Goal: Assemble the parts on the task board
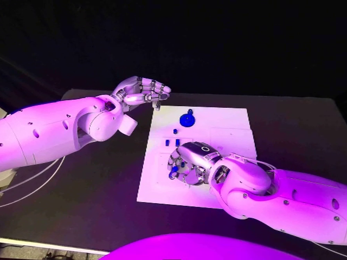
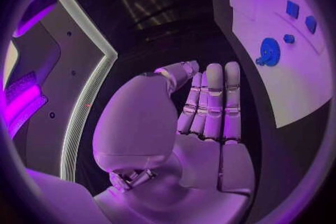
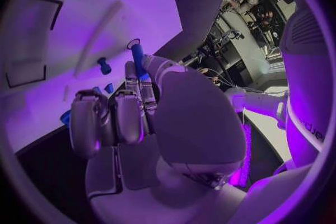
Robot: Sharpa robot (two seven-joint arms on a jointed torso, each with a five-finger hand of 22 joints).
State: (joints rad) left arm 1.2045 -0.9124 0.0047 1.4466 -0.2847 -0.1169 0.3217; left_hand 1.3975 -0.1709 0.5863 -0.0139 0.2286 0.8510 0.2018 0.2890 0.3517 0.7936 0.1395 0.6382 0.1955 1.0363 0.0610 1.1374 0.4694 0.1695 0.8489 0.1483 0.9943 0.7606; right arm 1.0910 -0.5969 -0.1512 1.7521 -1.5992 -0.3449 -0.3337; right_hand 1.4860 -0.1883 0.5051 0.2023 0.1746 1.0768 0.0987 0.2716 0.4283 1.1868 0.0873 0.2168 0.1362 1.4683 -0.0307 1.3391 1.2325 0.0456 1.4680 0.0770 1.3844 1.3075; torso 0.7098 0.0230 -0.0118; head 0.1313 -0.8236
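Black bench (image 1: 88, 189), carrying a flat white rectangular task board (image 1: 220, 130) at its middle. On the board's far half lies a round blue disc-shaped part with a short stem (image 1: 187, 119), also visible from the left wrist (image 2: 269, 51); nearer the middle stand two small blue rectangular pegs (image 1: 171, 142), set just beside each other, with a smaller dark blue piece (image 1: 174, 131) between them and the disc. Faint square recesses mark the board's right portion. Right silver many-fingered hand (image 1: 191, 162): lowered over the board's near left area, palm down; from its wrist, a slim blue cylindrical peg (image 3: 138, 59) is pinched between the thumb and a finger, the remaining fingers curled beside it. A small blue knob-shaped part (image 3: 103, 65) stands on the board just beyond that peg, apart from the fingers. Left silver many-fingered hand (image 1: 142, 91): raised above the bench just off the board's far left corner, touching nothing; the wrist camera shows its fingers (image 2: 213, 102) straight and laid side by side, the thumb alongside, nothing in the palm.
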